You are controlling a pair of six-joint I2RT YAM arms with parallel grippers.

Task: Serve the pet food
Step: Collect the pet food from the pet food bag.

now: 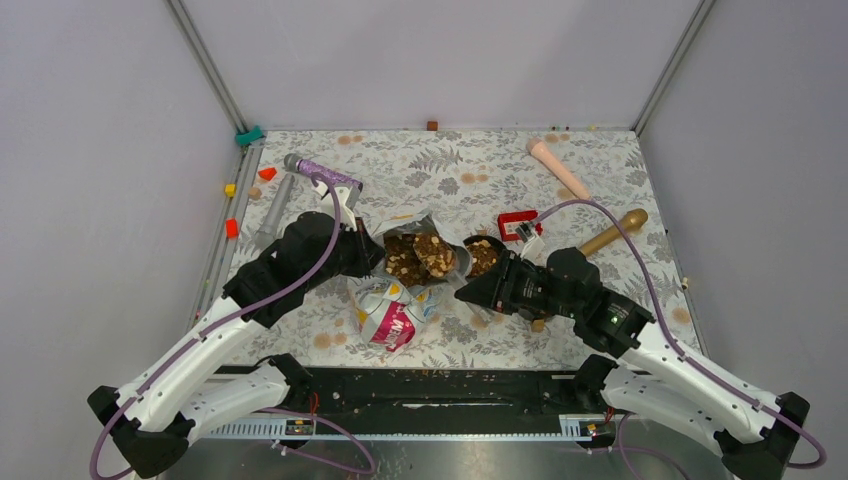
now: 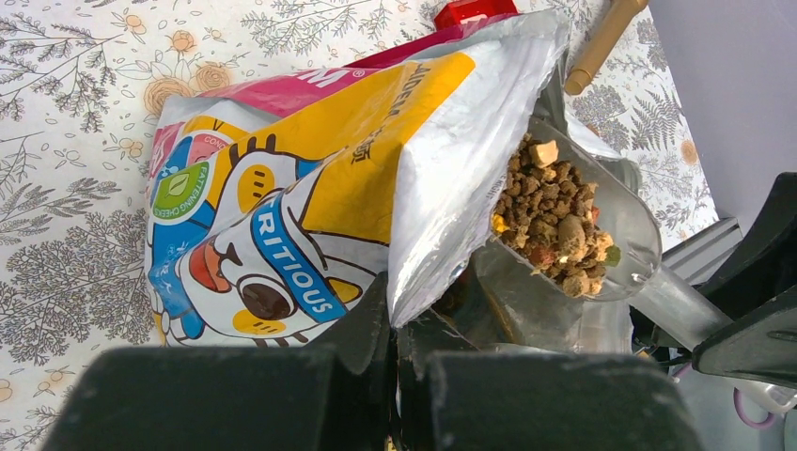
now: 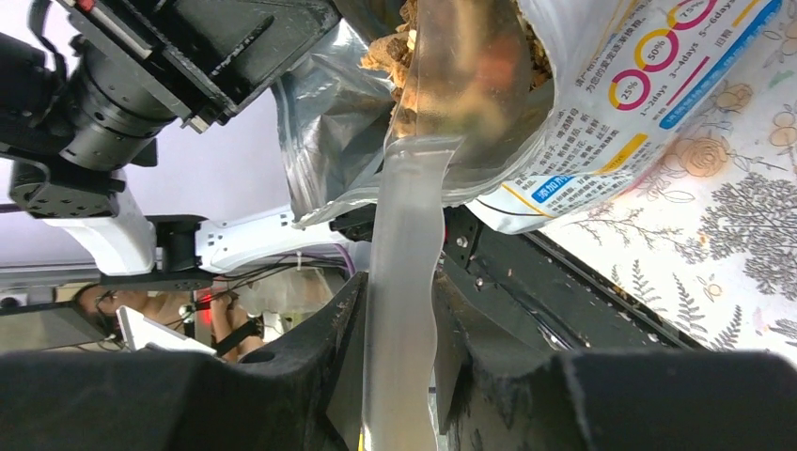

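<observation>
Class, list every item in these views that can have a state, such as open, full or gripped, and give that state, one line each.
food bag: open, its mouth edge pinched by one gripper.
scoop: loaded, at the bag's mouth.
kibble: heaped in the scoop, some already in a dark bowl.
left gripper: shut on the bag's edge.
right gripper: shut on the scoop's handle.

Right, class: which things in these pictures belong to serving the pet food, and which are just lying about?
In the job: kibble; clear scoop holding it; cat-print bag; dark bowl; left gripper pinching the bag edge; right gripper holding the scoop handle.

Lying about: red box; wooden tool; pinkish cone; grey and purple tool; small coloured blocks.
</observation>
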